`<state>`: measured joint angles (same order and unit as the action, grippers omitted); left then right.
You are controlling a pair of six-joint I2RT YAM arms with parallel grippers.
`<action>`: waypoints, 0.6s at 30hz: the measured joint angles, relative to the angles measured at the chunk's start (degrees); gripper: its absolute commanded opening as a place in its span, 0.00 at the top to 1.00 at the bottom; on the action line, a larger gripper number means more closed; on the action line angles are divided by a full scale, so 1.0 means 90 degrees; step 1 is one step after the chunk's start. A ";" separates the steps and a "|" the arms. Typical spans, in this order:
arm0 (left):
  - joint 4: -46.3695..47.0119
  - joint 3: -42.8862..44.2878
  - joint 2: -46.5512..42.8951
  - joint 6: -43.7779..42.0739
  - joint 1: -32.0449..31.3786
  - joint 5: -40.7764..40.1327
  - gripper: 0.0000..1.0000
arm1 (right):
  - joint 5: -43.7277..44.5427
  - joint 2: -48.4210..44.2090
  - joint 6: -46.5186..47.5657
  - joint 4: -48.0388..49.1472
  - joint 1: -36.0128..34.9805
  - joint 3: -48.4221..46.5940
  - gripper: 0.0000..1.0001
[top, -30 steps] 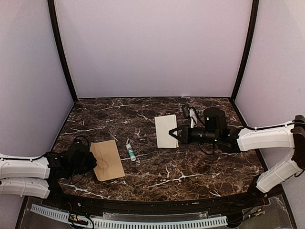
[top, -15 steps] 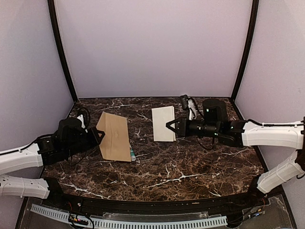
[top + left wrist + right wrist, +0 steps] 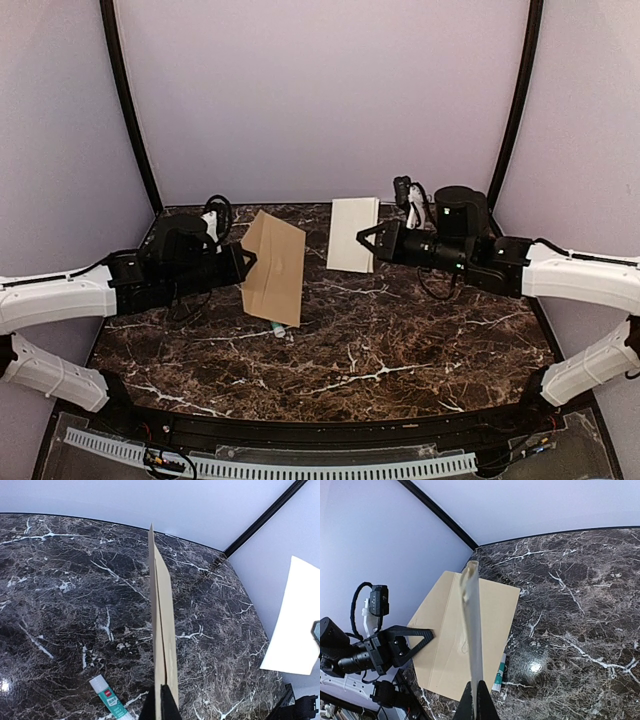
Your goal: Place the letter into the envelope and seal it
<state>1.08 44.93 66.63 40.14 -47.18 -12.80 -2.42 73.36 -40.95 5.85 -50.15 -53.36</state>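
My left gripper (image 3: 243, 262) is shut on the left edge of the brown envelope (image 3: 274, 267) and holds it up off the table, tilted. In the left wrist view the envelope (image 3: 161, 625) shows edge-on, pinched between the fingers (image 3: 161, 711). My right gripper (image 3: 366, 240) is shut on the right edge of the cream letter (image 3: 352, 234), lifted to the right of the envelope. In the right wrist view the letter (image 3: 474, 635) stands edge-on in my closed gripper (image 3: 477, 701), with the envelope (image 3: 445, 645) beyond it. The two sheets are apart.
A glue stick (image 3: 279, 329) with a teal label lies on the marble table (image 3: 400, 340) under the envelope's lower edge; it also shows in the left wrist view (image 3: 109, 699) and the right wrist view (image 3: 498, 677). Purple walls enclose the back and sides.
Both arms have lifted their sheets off the table and moved them up. The envelope has swung right, over the glue stick. The letter has risen higher.
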 measured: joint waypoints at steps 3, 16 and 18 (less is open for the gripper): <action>0.0136 0.0347 0.0546 -0.0151 -0.0119 0.0017 1.00 | 0.0277 0.0005 -0.0189 -0.0185 -0.0027 -0.0165 1.00; 0.0675 0.2006 0.2693 -0.0670 -0.0432 0.0248 1.00 | 0.1472 0.0746 -0.0772 -0.1134 -0.0175 -0.1141 1.00; 0.0726 0.2178 0.2902 -0.0729 -0.0447 0.0313 1.00 | 0.1617 0.0818 -0.0801 -0.1229 -0.0180 -0.1171 1.00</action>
<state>7.62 64.53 92.75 33.58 -51.20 -9.98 12.14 80.73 -48.16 -5.21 -51.77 -63.90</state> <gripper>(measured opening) 0.010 0.004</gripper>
